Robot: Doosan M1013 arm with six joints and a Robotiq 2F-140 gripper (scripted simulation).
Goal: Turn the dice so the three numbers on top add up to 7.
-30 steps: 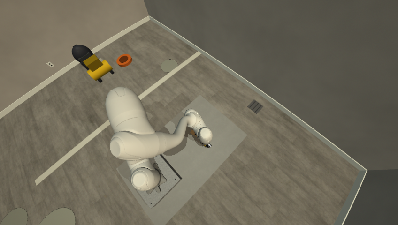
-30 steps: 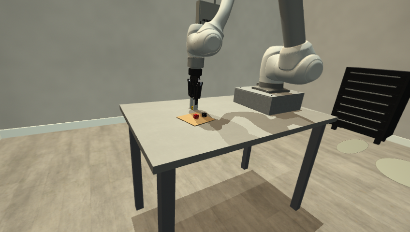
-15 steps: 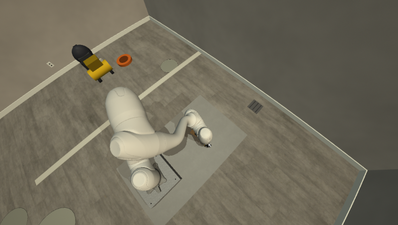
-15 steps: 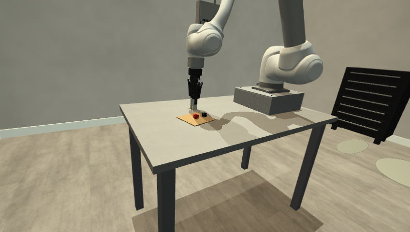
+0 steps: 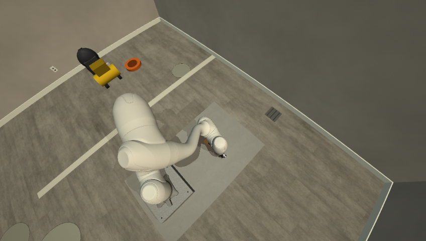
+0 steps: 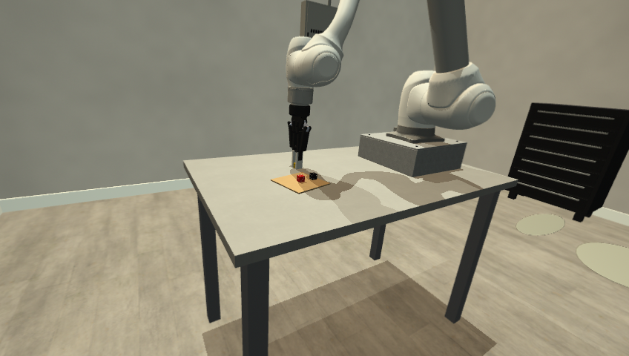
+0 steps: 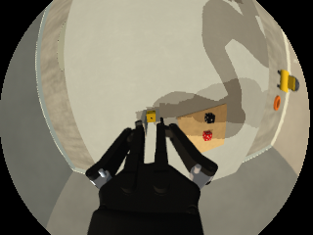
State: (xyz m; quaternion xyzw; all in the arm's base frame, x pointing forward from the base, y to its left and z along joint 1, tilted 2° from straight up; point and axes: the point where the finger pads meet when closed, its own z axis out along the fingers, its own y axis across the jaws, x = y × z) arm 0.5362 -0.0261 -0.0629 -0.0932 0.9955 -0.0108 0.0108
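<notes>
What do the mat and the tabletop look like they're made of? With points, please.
The mat (image 6: 284,180) (image 7: 188,128) looks like matte cork or thin wood, going by its plain tan colour. The tabletop (image 6: 247,216) (image 7: 108,64) seems smooth, dull laminate or painted board: pale grey, without grain.

Red die (image 6: 300,178) (image 7: 207,135), white pips.

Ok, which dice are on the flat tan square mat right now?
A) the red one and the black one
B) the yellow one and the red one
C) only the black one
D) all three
A: the red cube die with white pips and the black cube die sit on the flat tan mat, while the yellow cube die is off it, by the claw's fingertips.
</notes>
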